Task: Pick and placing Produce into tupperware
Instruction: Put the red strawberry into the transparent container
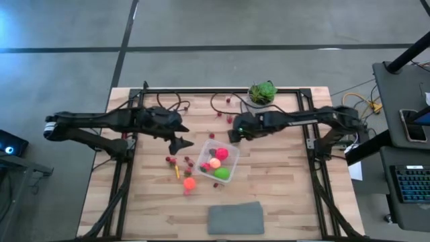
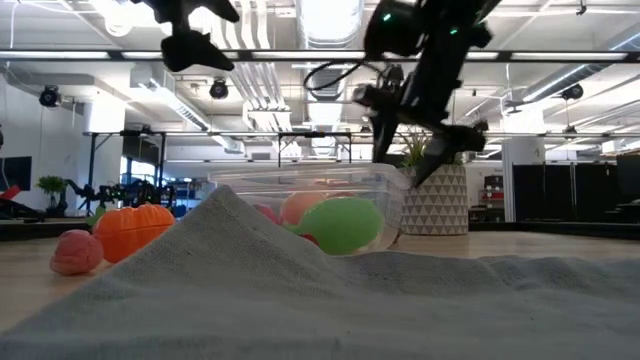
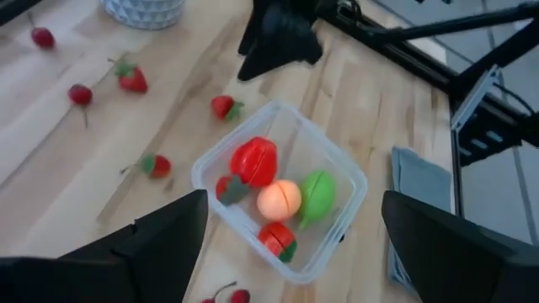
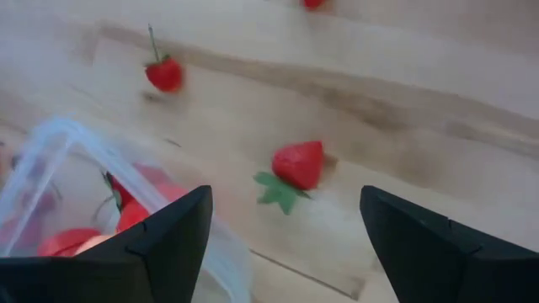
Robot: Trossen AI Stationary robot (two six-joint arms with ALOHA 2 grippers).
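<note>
A wooden counter (image 1: pixel 282 181) carries a clear tupperware (image 1: pixel 230 149) at centre, several produce pieces inside. The right end effector (image 4: pixel 286 231), fingers apart and empty, hangs beside its far corner, directly facing a loose strawberry (image 4: pixel 300 163). The left end effector (image 3: pixel 295 244), also spread and empty, hovers opposite.

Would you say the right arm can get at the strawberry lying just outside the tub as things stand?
Probably yes: the strawberry lies on bare wood beside the tub, and the right gripper hangs open over it, nothing between.
</note>
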